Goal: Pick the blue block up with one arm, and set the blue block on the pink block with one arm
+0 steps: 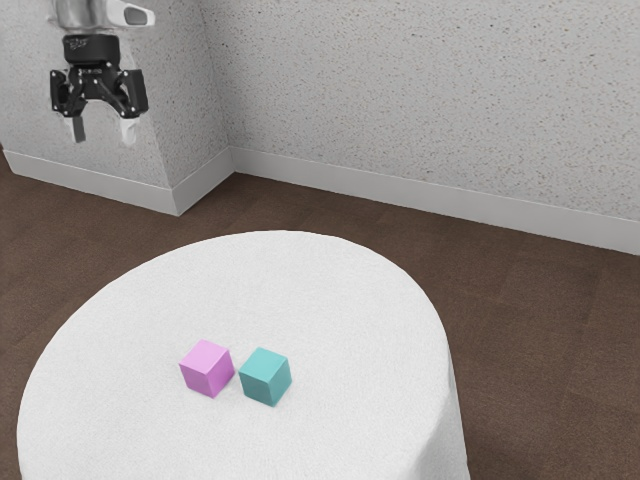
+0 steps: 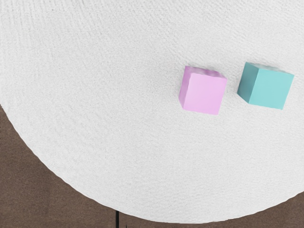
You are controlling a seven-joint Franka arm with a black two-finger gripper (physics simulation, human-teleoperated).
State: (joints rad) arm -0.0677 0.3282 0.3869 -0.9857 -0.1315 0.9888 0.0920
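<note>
I see the blue block [image 1: 265, 376], a teal cube, sitting flat on the round white tabletop [image 1: 330, 290]. It is just beside the pink block [image 1: 206, 367], at its 3 o'clock, with a slim gap between them. My pincer [image 1: 102, 130] hangs high at their 11 o'clock, spread wide, holding nothing. Bare tabletop rings both cubes, and the rim lies well apart.

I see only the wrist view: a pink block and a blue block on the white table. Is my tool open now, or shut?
Observer: In the exterior view, the tool is open and holds nothing.
Operator: Is it already near the blue block?
Observer: No. It hangs high up at the exterior view's upper left, in front of the wall. The blue block sits far below it on the table.
</note>
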